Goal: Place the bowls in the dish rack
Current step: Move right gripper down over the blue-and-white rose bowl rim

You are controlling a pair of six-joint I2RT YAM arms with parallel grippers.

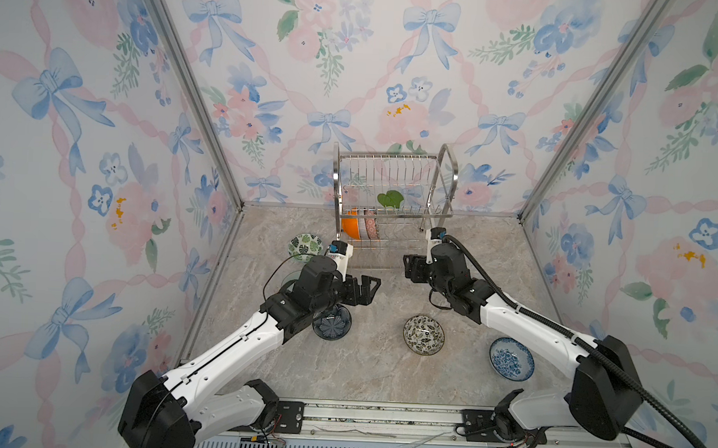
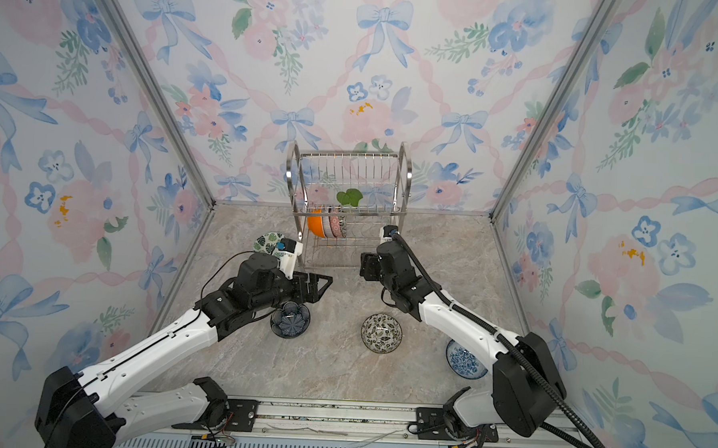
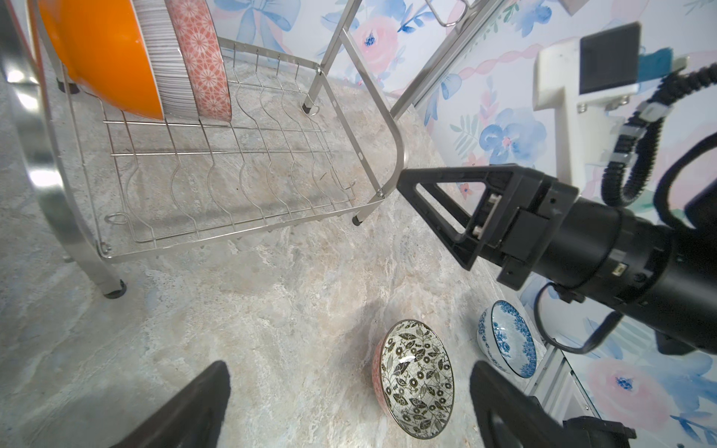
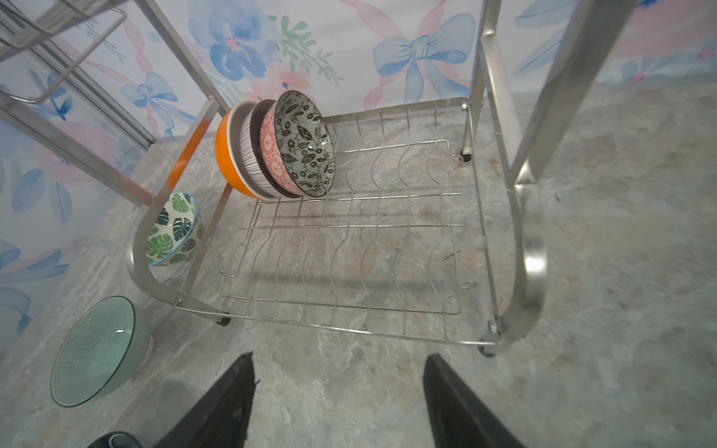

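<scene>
From here the left arm (image 1: 235, 344) covers part of the dark blue bowl (image 1: 334, 328) in both top views, and the right arm (image 2: 461, 321) hides part of the blue-and-white bowl (image 2: 462, 359). In the left wrist view the orange bowl (image 3: 104, 58) is cut off by the picture's edge. In the right wrist view the near frame of the rack (image 4: 529, 252) is a blur.

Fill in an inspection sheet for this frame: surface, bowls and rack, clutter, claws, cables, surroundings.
Surface: marbled tabletop, no spills seen.
Job's things: rack at the back; orange bowl, striped bowl and leaf-print bowl stand on edge in its lower tier. On the tabletop: palm-leaf bowl, green glass bowl, dark blue bowl, black-and-white bowl, blue-and-white bowl.
Clutter: a green leaf-shaped thing on the rack's upper tier.
Claws: left claw open, empty; right claw open, empty, facing the rack.
Cables: ribbed hose along the right arm; thin wire looping off the left arm; loose wires on the front rail.
Surroundings: flowered walls, metal corner posts.
</scene>
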